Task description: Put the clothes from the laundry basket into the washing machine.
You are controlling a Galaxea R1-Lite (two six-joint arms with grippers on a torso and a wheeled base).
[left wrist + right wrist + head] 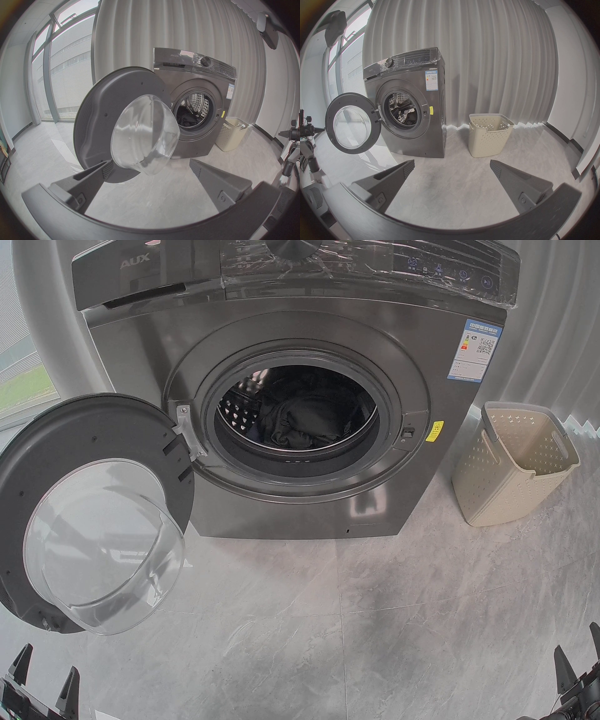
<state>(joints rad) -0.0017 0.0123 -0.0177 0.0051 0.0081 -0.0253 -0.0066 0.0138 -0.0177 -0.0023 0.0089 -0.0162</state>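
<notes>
Inside the washing machine [300, 509] lie dark clothes [299, 420]; left gripper [150, 162], right gripper [451, 162] both released

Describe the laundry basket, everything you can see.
The laundry basket is cream, plastic-looking, rectangular and tapering toward its base, with walls perforated by rows of small holes, a thicker rim and slot handles near the top of two opposite sides. It stands upright on the grey floor on the right of the washing machine, near it but apart; nothing else touches it. The part of its inside that shows holds no clothes; its bottom is hidden.
</notes>
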